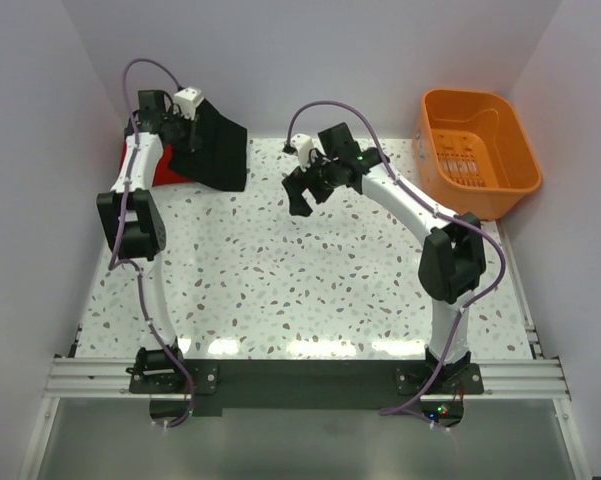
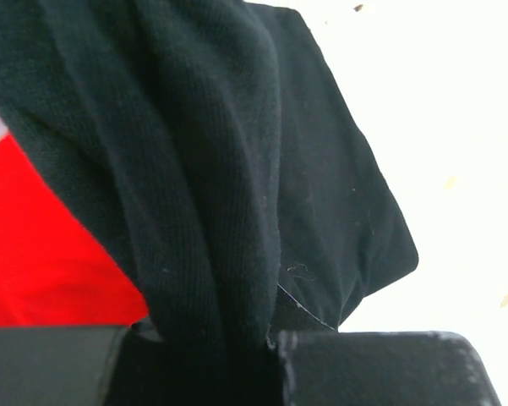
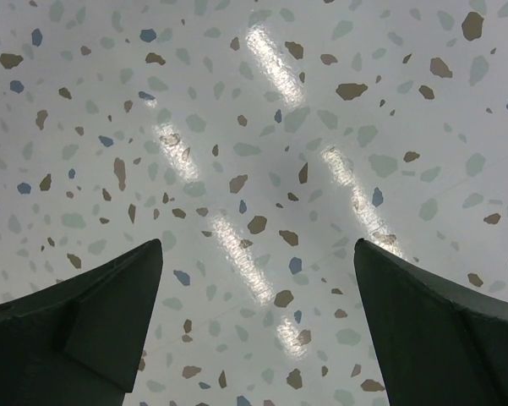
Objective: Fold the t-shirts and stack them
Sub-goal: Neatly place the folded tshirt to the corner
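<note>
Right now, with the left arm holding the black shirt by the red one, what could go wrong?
1. The black t-shirt is pinched as a bunched wad in the left fingers. Laid down like that, it would likely land creased rather than flat.
2. It hangs right beside the red t-shirt, so a drag could catch that one and spoil its fold.
3. The right fingers are open and empty over the bare table, so the one-point hold may let the cloth swing.

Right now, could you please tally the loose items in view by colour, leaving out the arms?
Black t-shirt: 1
Red t-shirt: 1
Orange basket: 1
Total: 3
</note>
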